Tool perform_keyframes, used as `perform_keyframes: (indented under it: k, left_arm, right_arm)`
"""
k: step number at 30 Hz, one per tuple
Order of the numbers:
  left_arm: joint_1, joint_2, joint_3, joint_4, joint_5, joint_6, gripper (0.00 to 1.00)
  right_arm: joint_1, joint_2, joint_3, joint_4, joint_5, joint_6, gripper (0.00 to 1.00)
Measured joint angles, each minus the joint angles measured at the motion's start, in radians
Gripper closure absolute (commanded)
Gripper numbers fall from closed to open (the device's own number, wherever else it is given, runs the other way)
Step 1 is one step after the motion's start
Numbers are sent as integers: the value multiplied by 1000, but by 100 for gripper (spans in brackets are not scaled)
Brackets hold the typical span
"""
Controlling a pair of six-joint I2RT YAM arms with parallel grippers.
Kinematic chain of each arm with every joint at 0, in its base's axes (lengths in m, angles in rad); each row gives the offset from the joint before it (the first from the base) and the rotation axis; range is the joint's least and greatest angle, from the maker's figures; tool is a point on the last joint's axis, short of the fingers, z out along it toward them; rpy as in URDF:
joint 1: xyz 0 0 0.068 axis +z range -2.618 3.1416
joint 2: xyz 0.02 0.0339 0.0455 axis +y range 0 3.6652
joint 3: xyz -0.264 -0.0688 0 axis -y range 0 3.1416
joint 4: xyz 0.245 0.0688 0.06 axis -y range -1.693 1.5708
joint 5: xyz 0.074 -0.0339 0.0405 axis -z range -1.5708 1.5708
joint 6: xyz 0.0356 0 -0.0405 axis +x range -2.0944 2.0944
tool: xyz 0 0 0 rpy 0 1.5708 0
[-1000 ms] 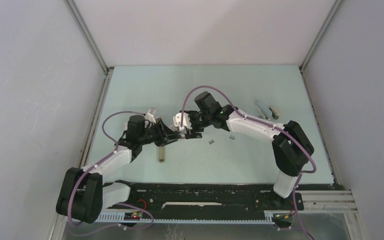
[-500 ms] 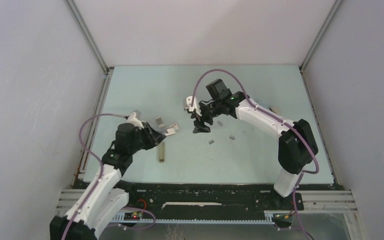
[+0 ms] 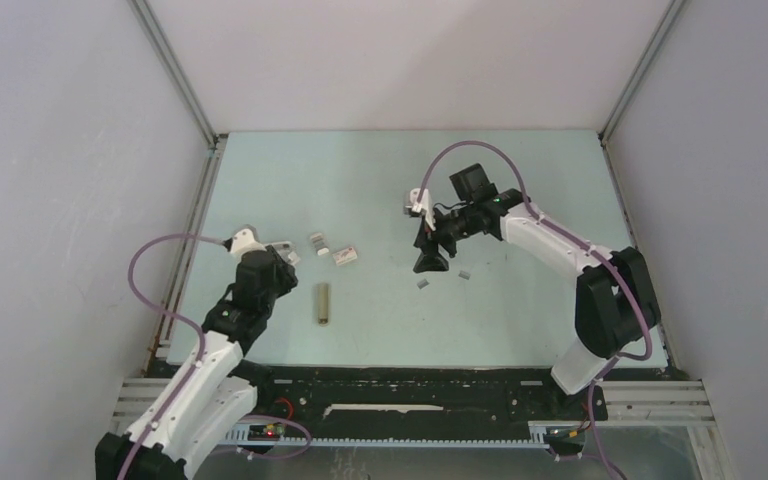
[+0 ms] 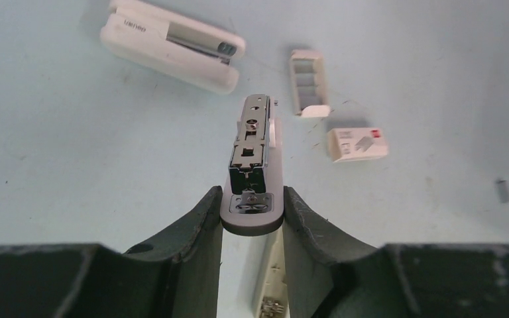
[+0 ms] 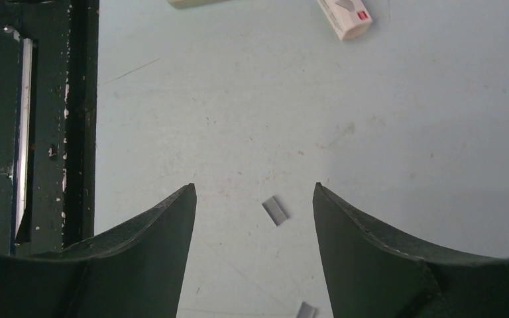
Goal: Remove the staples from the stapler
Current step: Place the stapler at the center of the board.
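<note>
Left gripper [image 4: 252,193] clenched on a grey stapler [image 4: 254,136], its metal staple channel facing the wrist camera. Past it on the table [image 4: 73,165]: a white stapler [image 4: 172,43], an open staple tray [image 4: 307,83], a small labelled box [image 4: 358,144]. Right gripper [image 5: 254,192] released, fingers spread, grasping nothing. One of the staples [image 5: 276,211] lies loose on the table beneath the gap, and a second strip [image 5: 307,309] lies near it.
</note>
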Motion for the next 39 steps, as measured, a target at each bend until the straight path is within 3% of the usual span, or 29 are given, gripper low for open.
perform_keyframes:
  k: [18,24,30,32,39]
  left_arm:
    - [-254,342,-55,144,-327,-18,97]
    - [-302,476,-28,103,-335,-115,92]
    - [-330,550,-3,60,-333,-183,44]
    - [-330,569,20,32,-330,-197,33]
    - [-332,546,51,-87,-315,-250,29]
  right_arm:
    - [-79,-70,-108,58,-32,92,26]
    - [-104,-73,-112,65,-35,98,26]
    - [-133,-87,-113,68,-41,100,26]
    - [-138,-87,-113,70,-41,101,26]
    - [-144,-87,-113,73,-42,103,26]
